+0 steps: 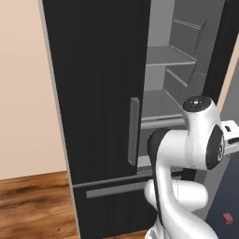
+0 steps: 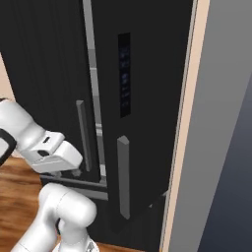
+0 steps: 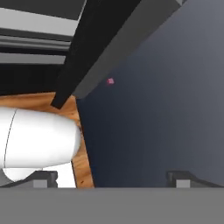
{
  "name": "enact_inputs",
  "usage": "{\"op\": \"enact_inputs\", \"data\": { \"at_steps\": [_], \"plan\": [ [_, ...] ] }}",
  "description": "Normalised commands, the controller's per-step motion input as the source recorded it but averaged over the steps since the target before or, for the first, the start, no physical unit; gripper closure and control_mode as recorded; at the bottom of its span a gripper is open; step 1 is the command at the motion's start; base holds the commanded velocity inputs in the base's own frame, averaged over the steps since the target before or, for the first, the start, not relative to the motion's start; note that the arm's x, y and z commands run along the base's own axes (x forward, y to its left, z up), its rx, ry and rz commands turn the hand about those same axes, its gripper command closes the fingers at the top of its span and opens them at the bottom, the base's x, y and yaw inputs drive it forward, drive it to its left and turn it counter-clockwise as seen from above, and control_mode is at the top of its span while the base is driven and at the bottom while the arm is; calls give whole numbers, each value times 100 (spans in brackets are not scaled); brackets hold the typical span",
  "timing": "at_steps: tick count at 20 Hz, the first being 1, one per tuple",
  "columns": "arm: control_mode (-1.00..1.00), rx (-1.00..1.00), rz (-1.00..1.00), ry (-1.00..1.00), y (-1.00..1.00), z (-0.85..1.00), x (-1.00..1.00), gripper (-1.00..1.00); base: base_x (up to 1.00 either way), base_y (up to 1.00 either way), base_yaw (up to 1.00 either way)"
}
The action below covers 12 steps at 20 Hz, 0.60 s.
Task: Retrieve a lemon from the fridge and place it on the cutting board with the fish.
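The black fridge (image 1: 93, 93) stands straight ahead with its left door closed and its grey handle (image 1: 134, 130) upright. Its right door (image 2: 147, 123) is swung open, baring grey shelves (image 1: 163, 102) that look bare. The bottom drawer (image 1: 116, 189) is closed. My gripper (image 2: 69, 173) hangs low beside the open door's lower edge. In the hand view the gripper (image 3: 113, 179) is open, its fingertips (image 3: 183, 178) far apart with nothing between them. The lemon, the cutting board and the fish are out of view.
Wooden floor (image 1: 32, 205) runs left of the fridge below a beige wall (image 1: 23, 93). A tall grey panel (image 2: 221, 123) rises right of the open door. A small red block (image 1: 227, 218) lies on the dark floor at the right.
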Motion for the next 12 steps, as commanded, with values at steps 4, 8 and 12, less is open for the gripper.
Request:
{"op": "enact_inputs", "data": {
  "at_steps": [4,8,12],
  "plan": [
    [-100,-17,-2,9,61,-31,60,-100,0,0,0],
    [-100,-20,1,30,39,-24,79,-100,0,0,0],
    [-100,-9,8,18,-2,-31,71,-100,0,0,0]
  ]
}}
